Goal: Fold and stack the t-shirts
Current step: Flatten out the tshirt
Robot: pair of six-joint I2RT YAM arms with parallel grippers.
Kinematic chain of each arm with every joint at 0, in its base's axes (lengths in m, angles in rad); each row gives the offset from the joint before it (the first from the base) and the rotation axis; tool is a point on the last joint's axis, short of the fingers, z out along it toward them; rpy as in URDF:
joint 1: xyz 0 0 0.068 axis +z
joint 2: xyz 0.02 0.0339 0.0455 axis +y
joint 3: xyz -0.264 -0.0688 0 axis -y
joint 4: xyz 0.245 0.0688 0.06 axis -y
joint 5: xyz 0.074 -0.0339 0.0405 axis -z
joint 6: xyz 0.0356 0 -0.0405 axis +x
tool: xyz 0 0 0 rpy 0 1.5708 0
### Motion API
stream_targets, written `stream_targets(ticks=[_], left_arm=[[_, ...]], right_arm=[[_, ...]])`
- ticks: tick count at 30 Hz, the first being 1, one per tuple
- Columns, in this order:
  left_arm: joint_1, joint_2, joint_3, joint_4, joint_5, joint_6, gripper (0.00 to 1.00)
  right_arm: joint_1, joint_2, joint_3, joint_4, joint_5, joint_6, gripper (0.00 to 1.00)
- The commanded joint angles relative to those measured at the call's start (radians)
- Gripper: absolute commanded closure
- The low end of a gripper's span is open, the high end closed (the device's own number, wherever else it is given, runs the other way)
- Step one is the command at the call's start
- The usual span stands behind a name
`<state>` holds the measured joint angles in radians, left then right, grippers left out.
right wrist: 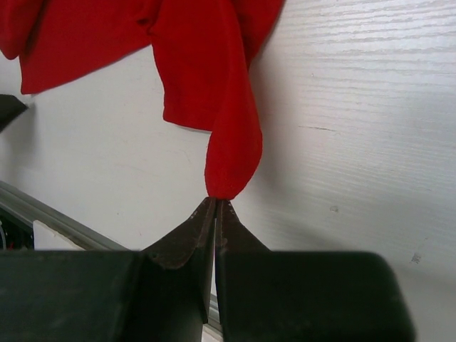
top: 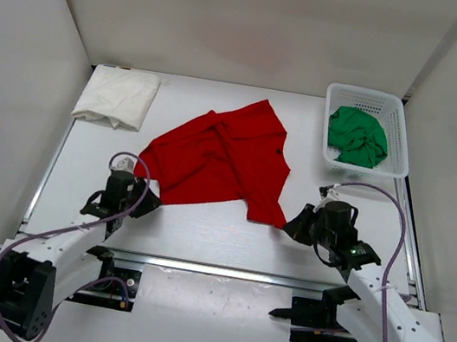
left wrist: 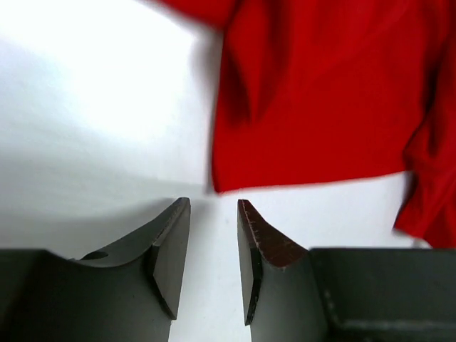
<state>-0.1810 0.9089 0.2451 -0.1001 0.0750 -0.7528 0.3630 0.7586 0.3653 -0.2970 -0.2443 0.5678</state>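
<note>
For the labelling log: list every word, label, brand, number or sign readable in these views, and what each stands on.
None: no text can be read in any view.
The red t-shirt, cream-white t-shirt and green t-shirt show plain cloth with no print.
A small dark speck near the red t-shirt's right edge is too small to tell.
The white basket and table carry no visible markings.

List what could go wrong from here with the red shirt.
1. The right gripper pinches only a thin tip of the red shirt; a pull may slip it free.
2. The left gripper is open and empty, the shirt's edge just ahead; a one-sided pull could bunch the cloth.
3. The shirt lies creased, so a fold now may come out lopsided.
</note>
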Motion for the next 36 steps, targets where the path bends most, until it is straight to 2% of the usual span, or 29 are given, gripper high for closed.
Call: stream_targets(ticks=[1,5,21,26,28,31,36], left_arm=[[-0.051,0.047,-0.047,0.043,-0.017,-0.097,0.57],[-0.054,0.087,-0.084,0.143,-0.023,-0.157,0.59],[-0.064,0.148,-0.081,0.241,-0.044,-0.221,0.71],[-0.040,0.156,-0.060,0.240,-0.044,-0.211,0.94],[-0.020,0.150,-0.026,0.218,-0.043,-0.186,1.00],[-0.029,0.119,0.103,0.139,-0.057,-0.123,1.00],[0.035,0.108,0.425,-0.018,0.069,-0.014,1.00]], right_arm=[[0.019,0.008,0.007,0.052,0.002,-0.010,1.00],[0.025,0.011,0.008,0.048,0.010,-0.011,1.00],[0.025,0.004,0.000,0.070,-0.006,-0.011,1.00],[0.022,0.002,0.003,0.047,-0.001,-0.012,0.99],[0.011,-0.005,0.015,0.038,0.003,-0.014,1.00],[0.008,0.002,0.069,0.000,0.020,-0.026,1.00],[-0.056,0.038,0.277,-0.060,0.037,-0.068,0.99]])
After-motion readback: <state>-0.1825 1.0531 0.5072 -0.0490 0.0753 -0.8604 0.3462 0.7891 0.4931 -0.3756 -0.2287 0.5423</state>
